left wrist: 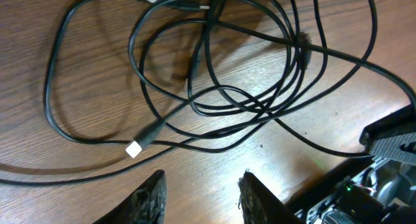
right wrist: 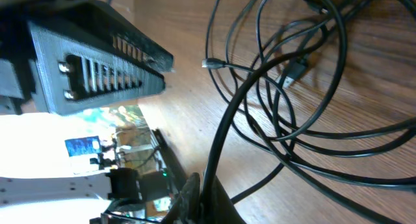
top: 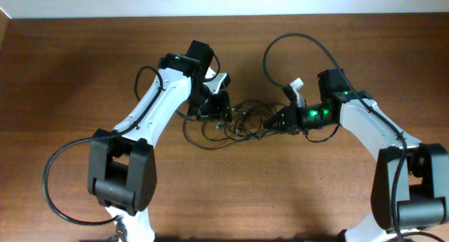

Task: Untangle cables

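Cables [top: 242, 121]: knotted bunch on tabletop [top: 70, 66], pulling-apart step. Right fingers [right wrist: 187, 199] clamped on one strand; left fingers [left wrist: 148, 199] apart, empty. Next, probably: left anchors the bunch, right draws outward

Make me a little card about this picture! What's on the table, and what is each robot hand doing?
table: brown wood
cables: thin black cords in a tangled bunch, lying between the two arms
plug: white-tipped cable end, lying on the wood
left gripper: open, at the tangle's edge, holding nothing
right gripper: shut, pinching one of the cables
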Controlling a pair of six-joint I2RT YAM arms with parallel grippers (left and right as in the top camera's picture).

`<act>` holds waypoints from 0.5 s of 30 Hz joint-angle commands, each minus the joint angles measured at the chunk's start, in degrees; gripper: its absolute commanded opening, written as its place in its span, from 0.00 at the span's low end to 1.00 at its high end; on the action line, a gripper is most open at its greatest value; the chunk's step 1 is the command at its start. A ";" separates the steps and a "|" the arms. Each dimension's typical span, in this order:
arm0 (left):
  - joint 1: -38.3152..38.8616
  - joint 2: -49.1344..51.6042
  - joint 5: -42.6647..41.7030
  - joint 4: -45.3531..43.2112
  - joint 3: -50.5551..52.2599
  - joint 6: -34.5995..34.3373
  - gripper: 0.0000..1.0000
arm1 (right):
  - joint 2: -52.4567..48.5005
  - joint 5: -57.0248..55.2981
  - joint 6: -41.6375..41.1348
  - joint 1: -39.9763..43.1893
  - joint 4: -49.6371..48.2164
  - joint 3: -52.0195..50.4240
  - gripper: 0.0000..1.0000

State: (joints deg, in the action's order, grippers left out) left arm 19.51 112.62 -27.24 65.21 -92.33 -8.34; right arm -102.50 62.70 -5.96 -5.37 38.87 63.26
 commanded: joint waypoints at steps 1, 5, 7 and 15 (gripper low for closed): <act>0.00 0.24 -1.97 -1.31 2.71 1.60 0.40 | 3.02 2.43 -3.91 -0.35 -0.11 2.29 0.04; 0.00 0.31 -6.75 -9.42 11.30 1.57 0.41 | 5.20 0.96 -5.70 -0.61 -0.20 2.34 0.04; 0.00 0.31 -9.27 -15.69 15.78 1.33 0.39 | 6.27 0.85 -5.73 -1.46 -0.15 2.51 0.04; 0.00 0.31 -2.58 -29.14 22.08 -2.97 0.10 | 15.67 -12.24 -11.13 -9.16 0.72 8.02 0.04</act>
State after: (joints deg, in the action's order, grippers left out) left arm 19.51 112.99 -33.36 37.34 -70.89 -10.39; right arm -91.15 54.68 -15.35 -12.56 39.22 67.66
